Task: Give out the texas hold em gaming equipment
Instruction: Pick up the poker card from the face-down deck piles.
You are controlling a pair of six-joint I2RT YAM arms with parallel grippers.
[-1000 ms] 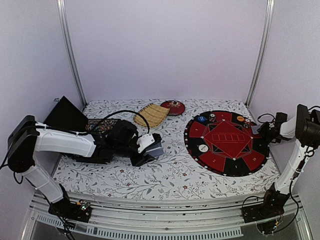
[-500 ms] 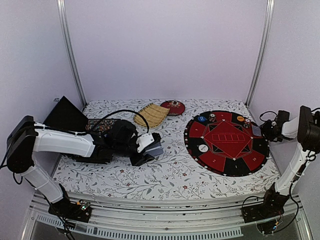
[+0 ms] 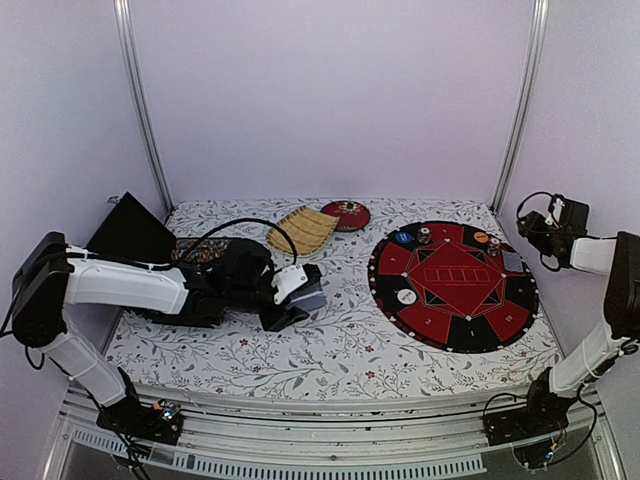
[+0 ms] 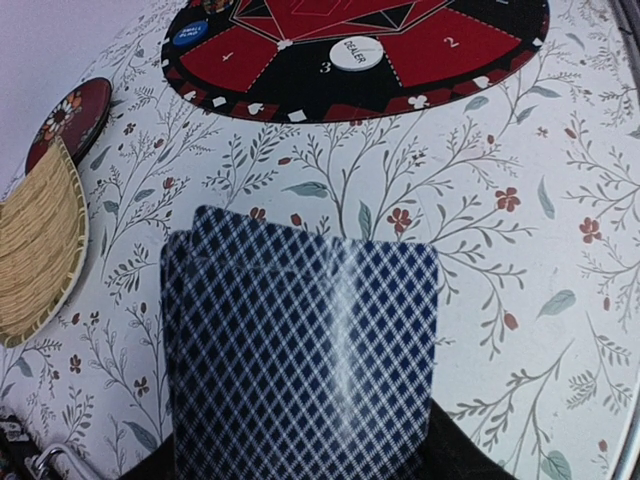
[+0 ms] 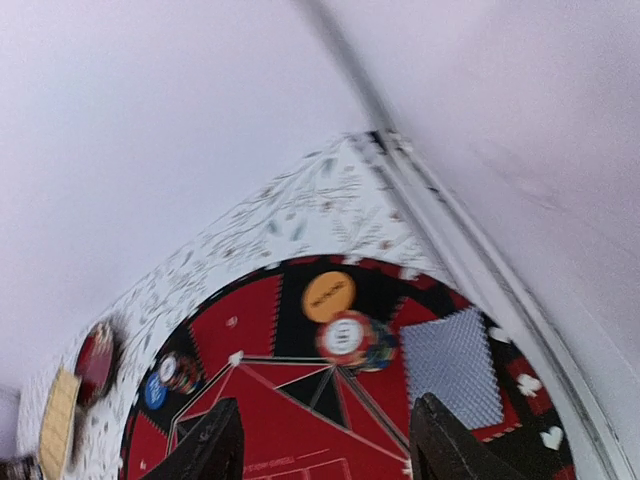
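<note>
- Where the white floral cloth (image 3: 340,352) runs toward the left wall, one black box (image 3: 130,232) stands at the table's far-left edge, behind the left arm.
- One left gripper (image 3: 298,306) lies low over the cloth, its fingers clamped on the one grey-blue diamond-backed card deck (image 3: 310,297). The left wrist view shows the deck backs up and slightly fanned, with stepped card edges at its left side.
- One woven bamboo tray (image 3: 303,230) and one round red lacquer dish (image 3: 346,214) sit just beside each other at the far edge, well apart from the deck.
- A band of bare cloth lies between the deck and the rim of the one round red-and-black mat (image 3: 470,338), and another strip runs along the near edge.
- On the mat, from its left:
  - one white round button (image 4: 355,52) marked "DEALER", beside seat "3"
  - one blue disc (image 4: 188,32) whose small lettering looks like "SMALL BLIND"
  - two mixed-colour chip stacks (image 5: 347,338)
  - one orange disc (image 5: 328,297) whose writing is too blurred to read
  - one face-down card (image 5: 455,367) just inside the right rim, near the table's side rail
- Seat numbers "1", "2" and "12" show along the mat's near arc.
- One right gripper (image 5: 325,448) hangs raised by the right wall over the mat's far-right edge, its fingers spread with nothing between them.
</note>
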